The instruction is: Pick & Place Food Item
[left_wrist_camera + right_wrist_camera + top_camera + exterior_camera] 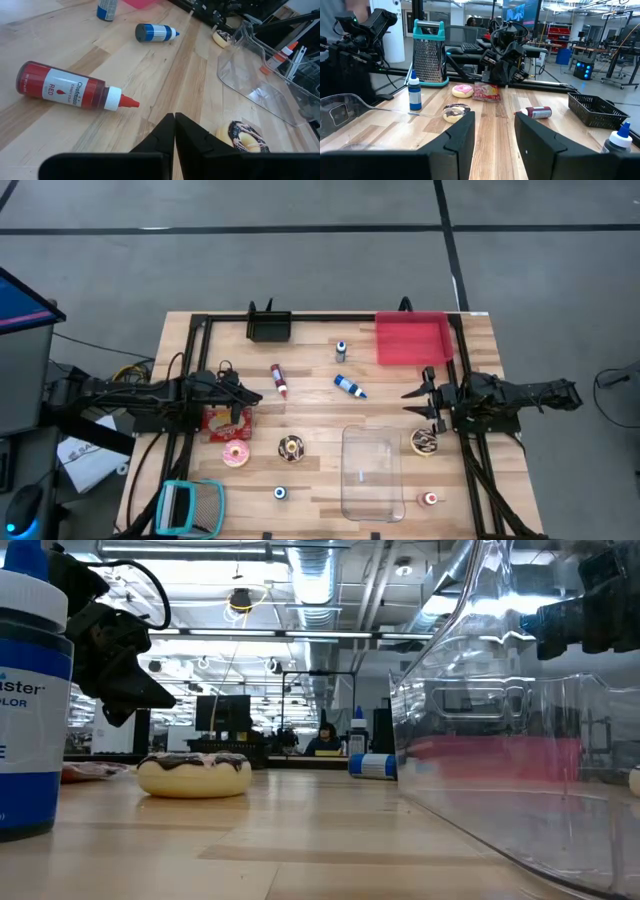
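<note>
- Centrally, a chocolate-iced doughnut (291, 447) lies flat on the pale wooden worktop (310, 415), with a pink-iced doughnut (237, 454) just beside it and a third doughnut (424, 442) near the right hand
- Left hand (252, 393) hovers over a red snack packet (227, 422), its fingers pressed together on nothing
- Right hand (413, 402) hangs near the third doughnut, fingers spread and bare
- Between the doughnuts sits a clear plastic container (372, 472), glossy and see-through
- Farther off lie a red squeeze bottle (278, 380) and a blue one (350, 387) on their sides, a small bottle (341, 350) upright, a red tray (412, 338), a black mesh basket (269, 326) and a teal-framed metal grater (190, 507)
- Beyond the worktop the low view shows an open workshop with ceiling lights, and a person seated far back (325, 739)
</note>
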`<act>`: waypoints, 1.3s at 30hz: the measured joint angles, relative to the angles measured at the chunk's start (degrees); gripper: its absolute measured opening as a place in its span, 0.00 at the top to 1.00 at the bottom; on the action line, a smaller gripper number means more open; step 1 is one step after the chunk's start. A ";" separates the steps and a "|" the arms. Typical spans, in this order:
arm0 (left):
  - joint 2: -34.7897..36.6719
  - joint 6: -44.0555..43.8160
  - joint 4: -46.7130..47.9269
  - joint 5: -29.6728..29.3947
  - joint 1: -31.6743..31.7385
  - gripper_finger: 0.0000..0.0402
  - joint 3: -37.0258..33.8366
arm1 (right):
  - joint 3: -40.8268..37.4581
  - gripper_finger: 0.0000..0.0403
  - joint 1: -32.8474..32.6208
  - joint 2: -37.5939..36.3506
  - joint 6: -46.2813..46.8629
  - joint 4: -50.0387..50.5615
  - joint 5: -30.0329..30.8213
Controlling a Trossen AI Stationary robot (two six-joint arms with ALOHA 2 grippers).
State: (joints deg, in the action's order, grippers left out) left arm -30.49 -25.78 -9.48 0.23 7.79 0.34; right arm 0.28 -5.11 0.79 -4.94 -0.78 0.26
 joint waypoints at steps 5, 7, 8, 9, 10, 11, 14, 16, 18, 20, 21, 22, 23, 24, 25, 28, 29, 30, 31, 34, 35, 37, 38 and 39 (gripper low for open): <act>0.01 -0.14 -0.04 -0.02 0.00 0.98 0.01 | 0.00 0.67 -0.01 -0.01 0.00 0.00 -0.01; -0.01 -2.04 -1.18 0.00 0.00 0.98 0.01 | 0.00 0.67 0.01 0.00 -0.01 0.00 0.00; -0.01 -3.28 -2.26 0.00 0.00 0.98 0.01 | 0.02 0.67 -0.01 0.01 -0.01 -0.02 0.01; -0.01 -4.80 -3.37 0.00 0.00 0.98 0.02 | 0.02 0.67 -0.01 -0.01 -0.01 0.00 0.01; -0.01 -6.62 -4.49 0.02 0.00 0.98 0.02 | 0.01 0.67 0.01 -0.01 -0.01 0.00 -0.01; -0.01 -8.49 -5.66 0.00 0.00 0.98 0.02 | 0.00 0.67 0.00 0.00 -0.01 0.00 0.00; -0.01 -13.00 -9.34 0.01 0.00 0.98 0.02 | 0.02 0.67 0.01 0.01 0.00 0.00 0.01; -0.01 -16.11 -12.02 0.17 0.00 0.98 0.02 | 0.01 0.67 0.01 0.00 0.01 0.00 -0.01; 0.01 -18.92 -14.27 0.92 0.00 0.98 0.02 | 0.00 0.67 0.01 0.01 0.01 0.00 0.01; 0.01 -19.84 -15.40 1.43 0.00 0.98 0.02 | -0.01 0.67 0.00 -0.01 0.00 0.00 -0.01; 0.01 -21.16 -15.38 1.83 0.00 0.98 0.00 | -0.01 0.67 0.00 -0.01 0.00 0.00 0.01; -0.01 -23.03 -15.32 2.78 0.00 0.98 0.02 | -0.01 0.67 0.00 0.01 -0.01 0.00 0.01; -0.01 -24.27 -15.45 3.80 0.00 0.98 0.02 | -0.01 0.67 0.00 0.00 -0.01 0.00 0.00; 0.00 -24.69 -15.65 4.79 0.00 0.98 0.02 | 0.00 0.67 -0.01 -0.01 0.01 0.00 -0.01; 0.00 -24.90 -15.81 5.69 0.00 0.98 0.02 | 0.01 0.67 -0.01 -0.01 0.00 0.00 0.01; -0.01 -24.63 -16.40 6.27 -0.02 0.98 0.02 | 0.00 0.67 0.00 0.00 -0.01 0.00 -0.01; 0.00 -24.71 -16.71 6.27 -0.02 0.98 0.01 | 0.00 0.67 0.01 0.01 0.01 -0.02 -0.01; 0.01 -25.61 -17.00 6.21 -0.02 0.98 0.01 | 0.01 0.67 0.01 0.01 0.00 0.00 0.00; -0.01 -26.80 -17.19 6.06 -0.02 0.98 0.02 | 0.01 0.67 -0.01 -0.01 0.00 0.00 -0.01; -0.01 -28.68 -19.65 6.11 -0.34 0.98 0.02 | -0.01 0.67 0.01 0.01 -0.44 -0.01 0.11; -0.01 -27.84 -21.37 6.46 -0.76 0.98 0.01 | 0.02 0.67 0.11 0.01 -3.16 -0.08 0.80; 0.00 -24.07 -25.73 7.88 -2.14 0.98 0.00 | 0.02 0.67 0.88 0.01 -10.75 -0.59 3.47; 0.01 -22.58 -27.98 8.07 -2.88 0.98 0.02 | -0.01 0.67 1.22 0.00 -13.62 -0.73 4.35; 0.01 -21.66 -30.14 7.77 -3.56 0.98 0.02 | 0.02 0.67 1.52 -0.04 -14.41 -0.78 4.66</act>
State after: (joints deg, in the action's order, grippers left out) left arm -30.48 -47.44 -39.62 8.00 4.23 0.36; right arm 0.30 -3.59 0.75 -19.35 -1.56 4.93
